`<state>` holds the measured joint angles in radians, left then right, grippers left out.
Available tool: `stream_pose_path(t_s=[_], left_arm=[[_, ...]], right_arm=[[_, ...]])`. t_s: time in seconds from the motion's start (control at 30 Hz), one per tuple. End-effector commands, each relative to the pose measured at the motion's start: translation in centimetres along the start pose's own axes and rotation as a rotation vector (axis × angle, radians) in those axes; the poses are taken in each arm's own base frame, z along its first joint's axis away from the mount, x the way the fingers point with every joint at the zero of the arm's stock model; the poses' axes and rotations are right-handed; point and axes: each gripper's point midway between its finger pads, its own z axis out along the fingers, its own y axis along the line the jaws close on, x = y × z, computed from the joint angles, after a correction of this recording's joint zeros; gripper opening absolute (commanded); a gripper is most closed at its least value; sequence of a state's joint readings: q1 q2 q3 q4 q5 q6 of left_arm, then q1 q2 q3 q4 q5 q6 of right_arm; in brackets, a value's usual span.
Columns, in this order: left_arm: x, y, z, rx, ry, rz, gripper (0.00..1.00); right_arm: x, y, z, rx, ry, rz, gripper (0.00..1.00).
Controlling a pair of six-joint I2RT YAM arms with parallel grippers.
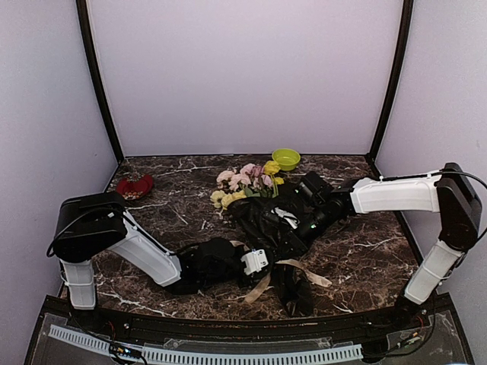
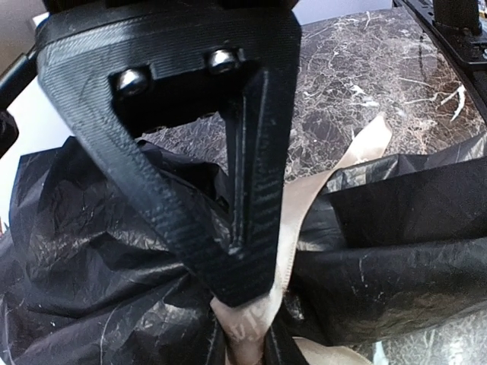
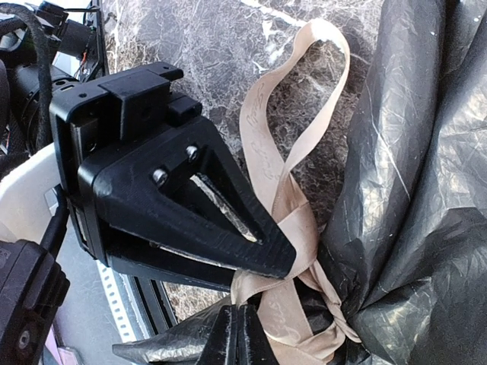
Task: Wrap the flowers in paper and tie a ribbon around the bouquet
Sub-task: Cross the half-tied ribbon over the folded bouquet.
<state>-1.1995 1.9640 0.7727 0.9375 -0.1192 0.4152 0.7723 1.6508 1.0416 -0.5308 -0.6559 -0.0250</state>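
Back wall, left wall and right wall: plain pale lilac-white panels. A black post stands in each rear corner, left post and right post, both leaning outward toward the top. Table: dark marbled top, white veins, slight gloss. Near edge: white slotted strip, probably cable ducting. Light even and soft.
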Motion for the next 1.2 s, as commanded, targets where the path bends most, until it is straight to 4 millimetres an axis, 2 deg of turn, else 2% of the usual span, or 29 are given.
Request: stream_pose_path(t_s=[0.0,0.2,0.33,0.43,0.53,0.57,0.63,0.7,0.8,0.93,1.0,1.17], left_arm=[[-1.2,1.3,0.2,-0.058,-0.038,-0.009,0.11],[-1.0,3.1,0.0,-0.163,-0.032,-0.027,0.00],[-0.6,3.6,0.3,-0.199,-0.020,-0.023,0.00],[-0.5,3.6,0.4,-0.203,-0.018,-0.021,0.00],[-0.4,3.7,0.3,-0.212,-0.021,-0.022,0.00],[-0.4,3.7,0.2,-0.216,-0.021,-0.023,0.00],[-0.3,3.7,0.3,-0.216,-0.018,-0.023,0.00],[-0.2,3.6,0.4,-0.214,-0.017,-0.020,0.00],[-0.2,3.7,0.4,-0.214,-0.019,-0.026,0.00],[0.0,3.4,0.4,-0.202,-0.015,-0.026,0.00],[0.0,3.4,0.3,-0.203,-0.015,-0.027,0.00],[0.1,3.3,0.2,-0.201,-0.018,-0.028,0.00]], right_arm=[[-0.4,0.9,-0.3,-0.024,-0.024,-0.024,0.01],[-0.4,1.1,-0.3,-0.033,-0.021,-0.020,0.01],[-0.3,1.3,-0.3,-0.045,-0.020,-0.018,0.03],[-0.3,1.2,-0.6,-0.030,-0.021,-0.022,0.14],[-1.2,0.7,-1.6,-0.013,-0.061,-0.011,0.30],[-1.9,0.8,-2.5,0.003,-0.092,-0.021,0.34],[-2.8,0.3,-3.1,0.038,-0.114,-0.021,0.37],[-3.3,-0.2,-3.2,0.065,-0.120,-0.013,0.36],[-3.1,-2.0,-2.0,0.101,-0.074,0.038,0.30],[-3.3,-3.2,-1.5,0.134,-0.061,0.067,0.24],[-4.3,-3.6,-1.8,0.162,-0.073,0.061,0.21],[-3.7,-4.9,-1.2,0.201,-0.039,0.076,0.19]])
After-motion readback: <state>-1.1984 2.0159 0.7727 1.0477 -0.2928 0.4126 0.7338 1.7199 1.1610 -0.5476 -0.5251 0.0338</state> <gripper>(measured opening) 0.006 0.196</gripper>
